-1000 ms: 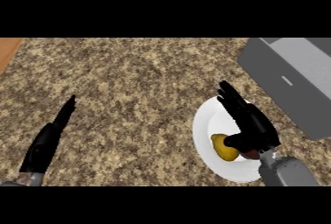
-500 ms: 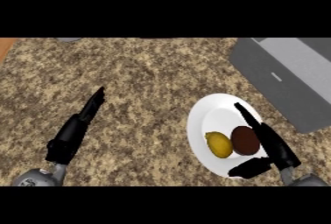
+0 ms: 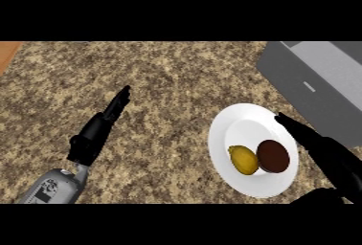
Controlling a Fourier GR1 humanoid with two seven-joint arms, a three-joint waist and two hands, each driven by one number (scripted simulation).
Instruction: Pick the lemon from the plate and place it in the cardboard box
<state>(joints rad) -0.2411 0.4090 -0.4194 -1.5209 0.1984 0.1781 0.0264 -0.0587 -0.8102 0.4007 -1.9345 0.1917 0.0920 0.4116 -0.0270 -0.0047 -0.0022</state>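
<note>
A yellow lemon [image 3: 243, 159] lies on a white plate [image 3: 244, 124] beside a dark brown round item [image 3: 273, 156]. My right hand [image 3: 326, 153] is at the plate's right rim, fingers straight, open, just right of the brown item and apart from the lemon. My left hand [image 3: 102, 126] rests open over the counter at the left, fingers pointing up. A grey box [image 3: 318, 81] sits at the upper right, partly cut off by the edge.
The speckled brown stone counter [image 3: 170, 86] fills the view. A strip of orange wood [image 3: 7, 50] shows at the upper left corner. The box stands close behind the plate's right side.
The right hand has drawn back from over the lemon to the plate's right rim, uncovering lemon and brown item. The left arm has moved further right and up.
</note>
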